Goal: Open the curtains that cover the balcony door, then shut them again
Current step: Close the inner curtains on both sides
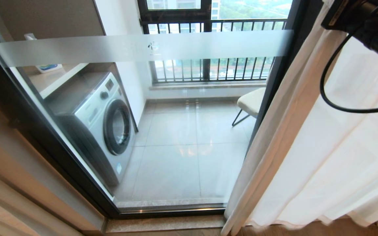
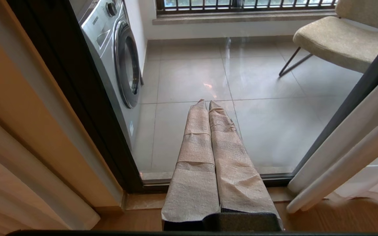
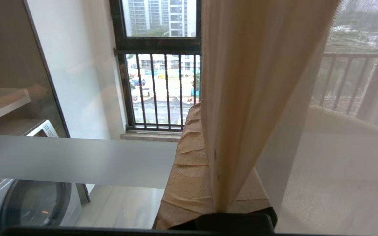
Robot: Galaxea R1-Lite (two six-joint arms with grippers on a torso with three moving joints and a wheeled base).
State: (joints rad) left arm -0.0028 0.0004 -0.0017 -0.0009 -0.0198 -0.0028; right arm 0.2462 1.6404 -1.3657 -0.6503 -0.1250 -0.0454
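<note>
Balcony door [image 1: 176,131] glass is showing ahead of the left gripper [image 2: 207,102], its fingers pressed together on nothing. Frosted band [image 1: 143,47] characters are too small to read. Right gripper [image 3: 205,108] is clamping the curtains [image 3: 235,108], bunched right.

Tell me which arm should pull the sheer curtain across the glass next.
Right. Its tool is already shut on the sheer curtain's edge, raised beside the balcony door. The left tool hangs low and shut, holding nothing, away from the fabric.
</note>
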